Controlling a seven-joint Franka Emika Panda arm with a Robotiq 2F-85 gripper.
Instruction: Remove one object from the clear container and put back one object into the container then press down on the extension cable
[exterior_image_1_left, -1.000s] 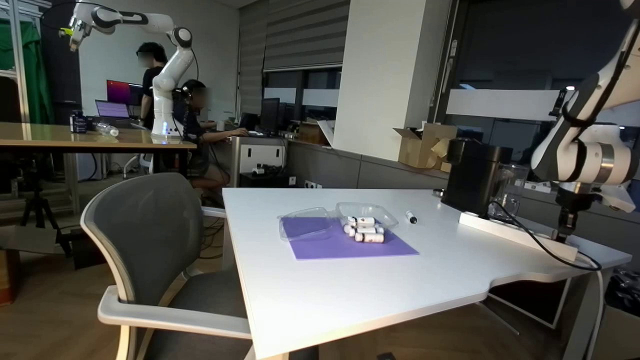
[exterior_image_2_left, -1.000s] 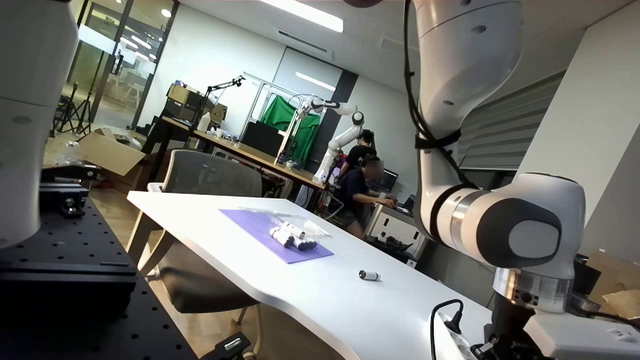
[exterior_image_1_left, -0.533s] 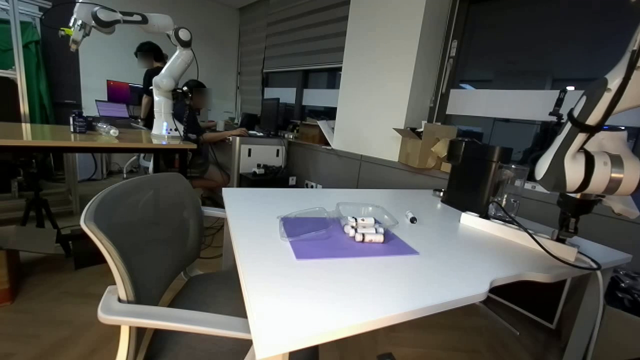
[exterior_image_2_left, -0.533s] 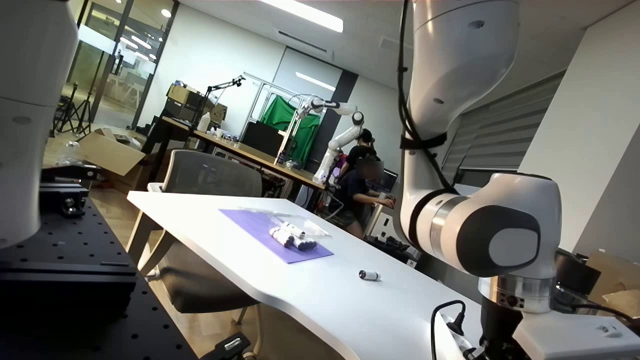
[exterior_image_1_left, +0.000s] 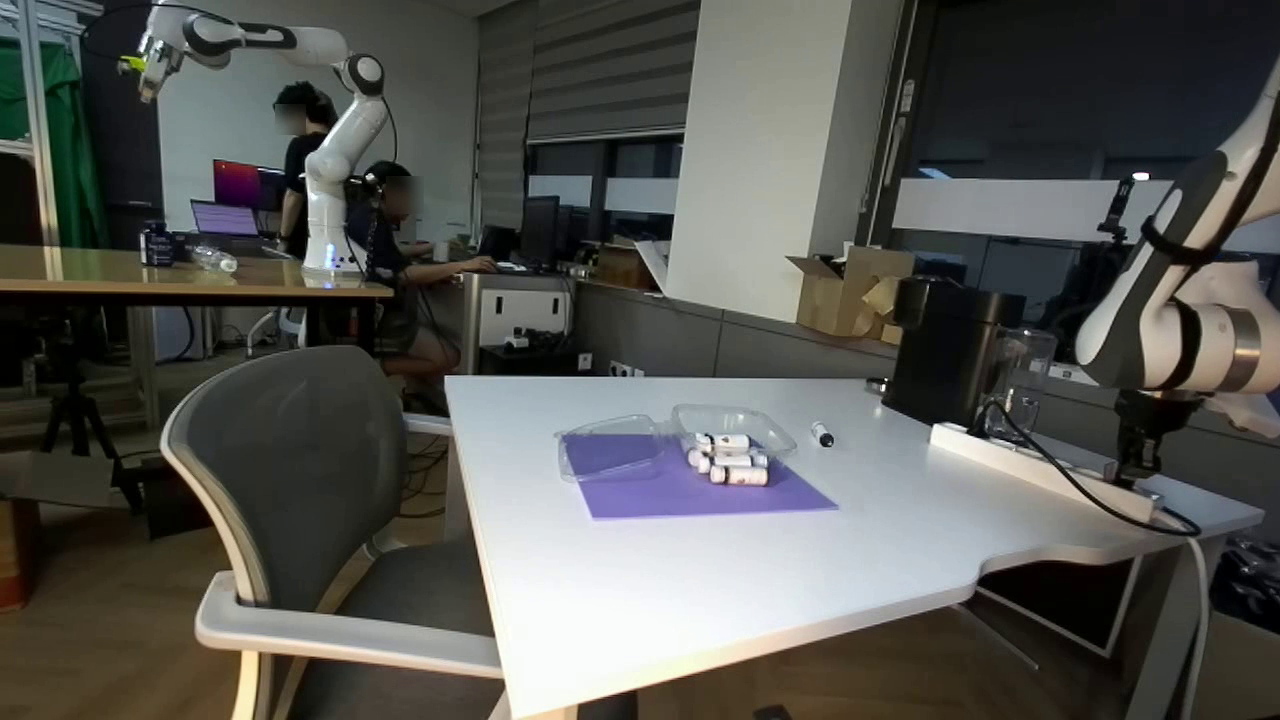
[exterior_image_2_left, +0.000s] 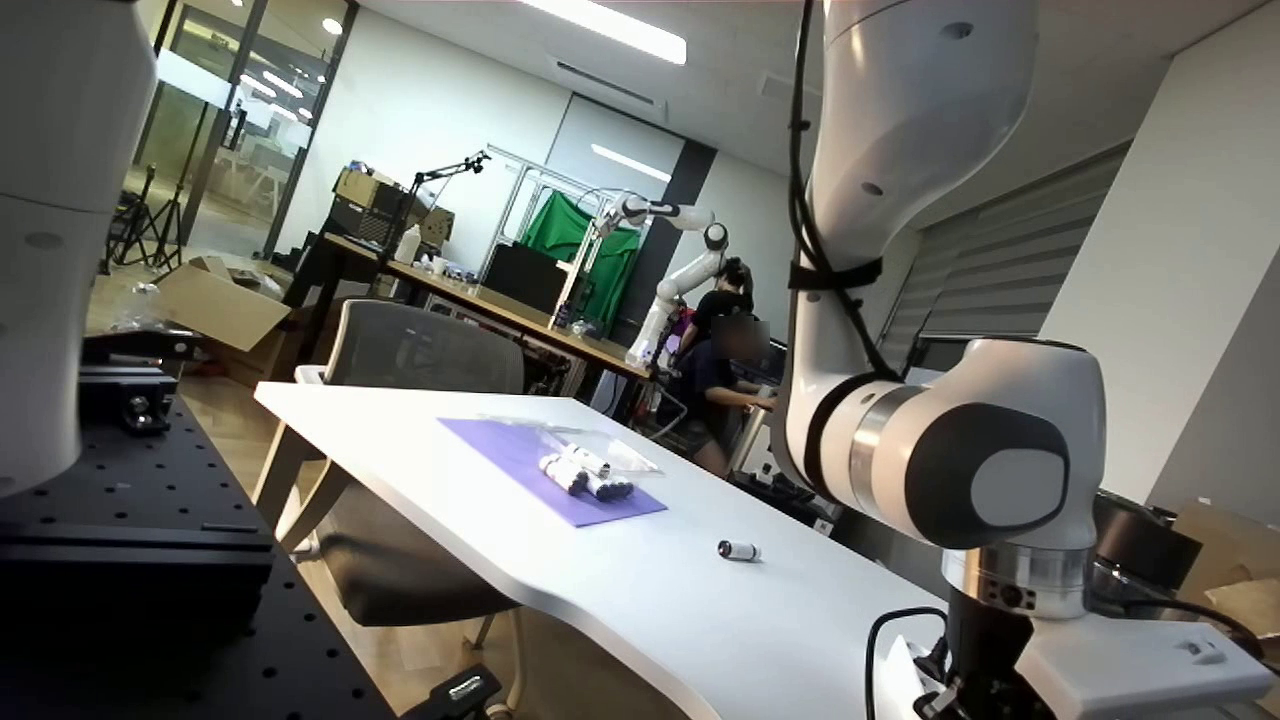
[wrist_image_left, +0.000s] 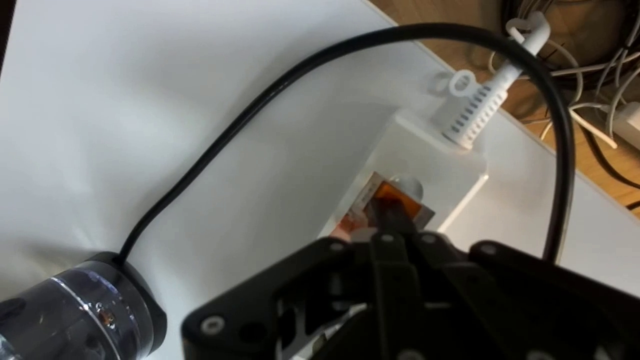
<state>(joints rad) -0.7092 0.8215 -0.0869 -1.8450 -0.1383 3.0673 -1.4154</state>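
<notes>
The extension cable (exterior_image_1_left: 1030, 468) has slid slightly on the tabletop (exterior_image_1_left: 640, 590), the closed, empty gripper (wrist_image_left: 392, 212) at its orange switch (wrist_image_left: 401, 193). This suggests contact, probably the final press; the clear container (exterior_image_1_left: 750, 420) lies well apart.

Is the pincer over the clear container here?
No: in an exterior view, the pincer is at the white power strip, well away from the clear container.

The clear container (exterior_image_1_left: 765, 422) lies open on the table (exterior_image_1_left: 700, 590), well apart from the white extension cable (exterior_image_1_left: 1040, 478).
</notes>
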